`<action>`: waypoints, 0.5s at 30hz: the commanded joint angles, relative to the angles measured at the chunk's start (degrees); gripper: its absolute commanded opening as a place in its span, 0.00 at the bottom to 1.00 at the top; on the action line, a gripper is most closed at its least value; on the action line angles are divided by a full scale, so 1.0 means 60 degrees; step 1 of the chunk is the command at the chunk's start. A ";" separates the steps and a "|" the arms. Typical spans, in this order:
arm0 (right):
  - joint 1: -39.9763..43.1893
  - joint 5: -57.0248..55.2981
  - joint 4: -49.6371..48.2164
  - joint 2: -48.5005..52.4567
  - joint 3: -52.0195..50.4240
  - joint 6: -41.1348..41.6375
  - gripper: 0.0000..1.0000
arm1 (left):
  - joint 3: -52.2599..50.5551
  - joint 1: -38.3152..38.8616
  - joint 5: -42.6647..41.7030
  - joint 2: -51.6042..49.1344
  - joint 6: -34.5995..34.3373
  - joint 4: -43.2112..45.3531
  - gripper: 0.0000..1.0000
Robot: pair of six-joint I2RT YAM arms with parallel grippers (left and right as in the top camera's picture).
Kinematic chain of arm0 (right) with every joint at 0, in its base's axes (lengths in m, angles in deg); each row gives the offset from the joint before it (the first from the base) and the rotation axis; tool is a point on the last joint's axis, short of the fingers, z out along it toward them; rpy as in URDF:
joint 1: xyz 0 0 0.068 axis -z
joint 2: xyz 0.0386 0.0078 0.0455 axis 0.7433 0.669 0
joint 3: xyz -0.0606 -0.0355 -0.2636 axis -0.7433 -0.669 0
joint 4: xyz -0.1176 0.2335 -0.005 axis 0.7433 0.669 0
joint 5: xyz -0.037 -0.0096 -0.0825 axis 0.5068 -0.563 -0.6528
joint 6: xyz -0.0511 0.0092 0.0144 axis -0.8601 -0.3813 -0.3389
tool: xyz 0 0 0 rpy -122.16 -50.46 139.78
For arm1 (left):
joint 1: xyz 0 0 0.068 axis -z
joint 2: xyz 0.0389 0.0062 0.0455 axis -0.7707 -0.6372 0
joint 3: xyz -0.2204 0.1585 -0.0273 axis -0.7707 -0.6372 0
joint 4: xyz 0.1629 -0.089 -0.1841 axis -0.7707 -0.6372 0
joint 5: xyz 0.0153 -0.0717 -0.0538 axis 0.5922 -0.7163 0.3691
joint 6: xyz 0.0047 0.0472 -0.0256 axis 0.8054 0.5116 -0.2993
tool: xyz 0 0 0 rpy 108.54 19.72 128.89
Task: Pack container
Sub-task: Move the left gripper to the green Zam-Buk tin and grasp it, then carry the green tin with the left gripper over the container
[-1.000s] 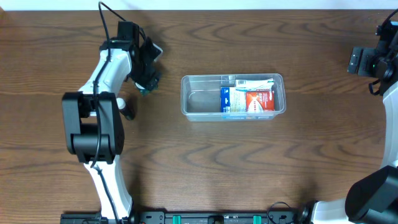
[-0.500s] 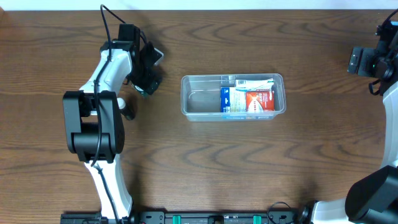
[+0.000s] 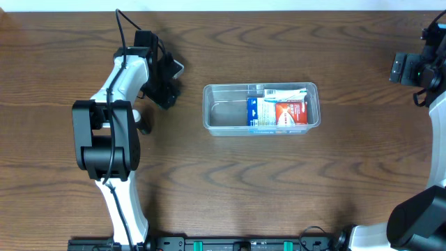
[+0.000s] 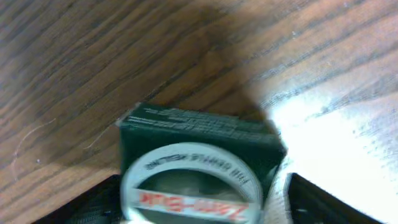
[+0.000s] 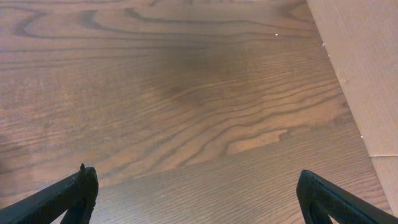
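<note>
The container (image 3: 221, 111) is a clear tub at the table's middle, with a blue-and-white box (image 3: 260, 111) and a red box (image 3: 291, 113) lying in its right half. My left gripper (image 3: 166, 85) is to the container's left, pointing down. In the left wrist view a small dark green box (image 4: 199, 134) with a white ring on its face sits between the fingers (image 4: 96, 202), which are still closing on it. My right gripper (image 5: 199, 199) hangs open over bare wood at the far right edge (image 3: 408, 67), with nothing between its fingers.
A bright patch of glare on the wood lies right next to the green box. A tan board (image 5: 367, 74) borders the table on the right of the right wrist view. The left arm's base (image 3: 163, 243) stands to the left of the container.
The left gripper's jaws have started to close on the green box, and the gripper has shifted slightly up and right. The right arm has not moved.
</note>
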 commanded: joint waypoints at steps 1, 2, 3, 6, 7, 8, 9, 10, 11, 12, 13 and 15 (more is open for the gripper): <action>0.0040 -0.0055 0.0000 -0.0007 0.0062 0.0138 0.99 | 0.0062 -0.0044 -0.0069 -0.0138 0.0047 -0.0033 0.67; 0.0040 -0.0055 0.0000 -0.0007 0.0062 0.0138 0.99 | 0.0062 -0.0044 -0.0069 -0.0138 0.0047 -0.0033 0.63; 0.0040 -0.0055 0.0004 -0.0007 0.0062 0.0138 0.99 | 0.0062 -0.0044 -0.0069 -0.0138 0.0036 -0.0033 0.60; 0.0040 -0.0055 0.0000 -0.0007 0.0062 0.0138 0.99 | 0.0062 -0.0044 -0.0069 -0.0138 -0.0178 -0.0025 0.58; 0.0040 -0.0055 0.0004 -0.0007 0.0062 0.0138 0.99 | 0.0062 -0.0044 -0.0069 -0.0138 -0.0255 -0.0025 0.58; 0.0040 -0.0055 0.0000 -0.0007 0.0062 0.0138 0.99 | 0.0066 -0.0044 -0.0069 -0.0138 -0.0324 -0.0025 0.57; 0.0040 -0.0055 0.0000 -0.0007 0.0062 0.0138 0.99 | 0.0066 -0.0044 -0.0069 -0.0135 -0.0393 -0.0022 0.57; 0.0040 -0.0055 0.0000 -0.0007 0.0062 0.0138 0.99 | 0.0073 -0.0029 -0.0069 -0.0124 -0.0426 -0.0025 0.57; 0.0040 -0.0055 0.0004 -0.0007 0.0062 0.0138 0.99 | 0.0087 -0.0011 -0.0069 -0.0098 -0.0433 -0.0036 0.56; 0.0040 -0.0055 0.0000 -0.0007 0.0062 0.0138 0.99 | 0.0102 0.0022 -0.0062 -0.0055 -0.0463 -0.0044 0.56; 0.0040 -0.0055 0.0004 -0.0007 0.0062 0.0138 0.99 | 0.0102 0.0076 -0.0062 0.0018 -0.0459 -0.0058 0.56; 0.0040 -0.0055 0.0004 -0.0007 0.0062 0.0138 0.99 | 0.0106 0.0189 -0.0062 0.0233 -0.0466 -0.0066 0.55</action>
